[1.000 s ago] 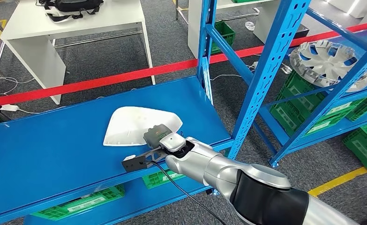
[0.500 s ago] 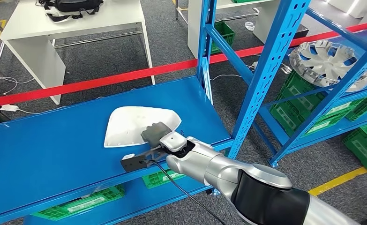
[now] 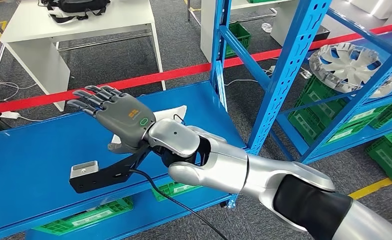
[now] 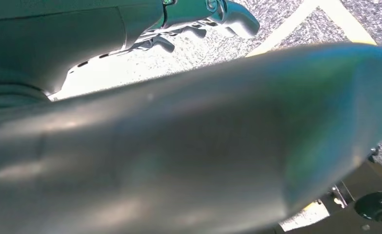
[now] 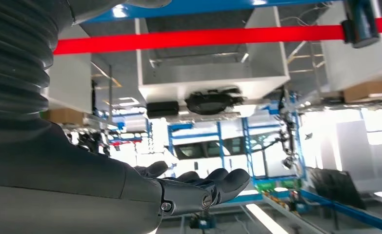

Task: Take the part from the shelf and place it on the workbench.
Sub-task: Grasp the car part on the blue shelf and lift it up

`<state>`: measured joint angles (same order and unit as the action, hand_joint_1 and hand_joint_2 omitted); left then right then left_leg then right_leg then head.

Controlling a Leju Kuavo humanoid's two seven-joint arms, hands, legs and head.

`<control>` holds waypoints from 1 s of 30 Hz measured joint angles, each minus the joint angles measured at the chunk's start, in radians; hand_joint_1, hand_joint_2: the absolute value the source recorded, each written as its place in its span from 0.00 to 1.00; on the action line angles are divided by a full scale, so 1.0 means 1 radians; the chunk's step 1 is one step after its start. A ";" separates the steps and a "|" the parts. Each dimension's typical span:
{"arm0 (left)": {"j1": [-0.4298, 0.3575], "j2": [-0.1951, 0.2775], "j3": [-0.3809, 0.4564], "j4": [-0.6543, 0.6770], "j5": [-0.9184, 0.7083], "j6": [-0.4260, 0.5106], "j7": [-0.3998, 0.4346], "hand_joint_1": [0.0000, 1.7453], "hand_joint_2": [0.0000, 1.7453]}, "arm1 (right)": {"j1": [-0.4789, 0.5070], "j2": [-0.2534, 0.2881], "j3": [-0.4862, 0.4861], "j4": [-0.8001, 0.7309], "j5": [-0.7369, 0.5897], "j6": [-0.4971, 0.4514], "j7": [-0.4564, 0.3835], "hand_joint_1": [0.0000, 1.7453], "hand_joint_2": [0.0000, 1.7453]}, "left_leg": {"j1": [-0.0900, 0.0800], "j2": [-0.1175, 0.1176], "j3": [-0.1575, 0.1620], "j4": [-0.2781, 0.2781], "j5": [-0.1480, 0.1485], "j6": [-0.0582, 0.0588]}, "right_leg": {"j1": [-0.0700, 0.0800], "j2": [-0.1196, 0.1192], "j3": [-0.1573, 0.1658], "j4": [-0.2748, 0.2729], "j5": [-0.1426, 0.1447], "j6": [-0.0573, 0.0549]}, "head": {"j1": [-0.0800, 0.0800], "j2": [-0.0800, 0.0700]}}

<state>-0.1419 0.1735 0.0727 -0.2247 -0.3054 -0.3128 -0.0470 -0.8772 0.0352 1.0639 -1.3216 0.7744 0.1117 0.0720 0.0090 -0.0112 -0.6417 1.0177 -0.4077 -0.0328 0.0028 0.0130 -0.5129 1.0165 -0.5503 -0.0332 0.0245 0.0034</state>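
Note:
The white, flat, roughly triangular part (image 3: 176, 113) lies on the blue shelf board (image 3: 38, 150); my right hand hides most of it. That right hand (image 3: 116, 117) is raised above the part with its back toward the head camera, fingers stretched out and apart, nothing in it. In the right wrist view the same hand (image 5: 189, 187) shows its dark fingers extended and empty. The white workbench (image 3: 78, 25) stands beyond the red tape at the far left. In the left wrist view my left hand (image 4: 198, 17) shows at the top, its fingers extended.
A red barrier tape (image 3: 183, 74) runs between shelf and workbench. A black bag (image 3: 76, 6) sits on the workbench. Blue shelf uprights (image 3: 284, 75) stand right of my arm. A silver wheel cover (image 3: 346, 62) lies on the neighbouring shelf, with green crates (image 3: 334, 115) below it.
My right hand has lifted off the white part, risen toward the head camera and spread its fingers. The part stays on the shelf board.

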 joint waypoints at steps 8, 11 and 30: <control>-0.004 -0.011 0.007 -0.005 -0.009 0.000 0.014 0.00 0.00 | -0.002 -0.008 -0.006 -0.048 -0.010 0.045 0.010 0.00 1.00 | 0.000 0.000 0.000 0.000 0.000 0.000 | 0.000 0.000 0.001 0.000 0.000 0.000 | 0.000 0.000; -0.007 -0.013 0.007 -0.005 -0.019 0.000 0.020 0.00 0.00 | -0.002 -0.007 -0.006 -0.006 -0.019 0.057 0.013 0.00 0.75 | 0.000 -0.001 0.000 0.000 0.000 0.000 | 0.000 0.000 0.001 0.000 0.000 0.000 | 0.000 0.000; -0.023 -0.016 0.033 -0.007 -0.071 0.000 0.046 0.00 0.00 | -0.003 0.121 -0.004 0.762 -0.049 0.024 -0.126 0.00 1.00 | 0.000 -0.002 0.000 0.000 0.000 0.000 | 0.000 -0.003 0.001 0.000 0.000 0.000 | 0.000 0.000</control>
<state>-0.1648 0.1574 0.1055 -0.2315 -0.3765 -0.3128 -0.0011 -0.8798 0.1563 1.0604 -0.5591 0.7259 0.1353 -0.0538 0.0089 -0.0135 -0.6414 1.0177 -0.4073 -0.0328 0.0029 0.0100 -0.5115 1.0165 -0.5502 -0.0331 0.0244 0.0035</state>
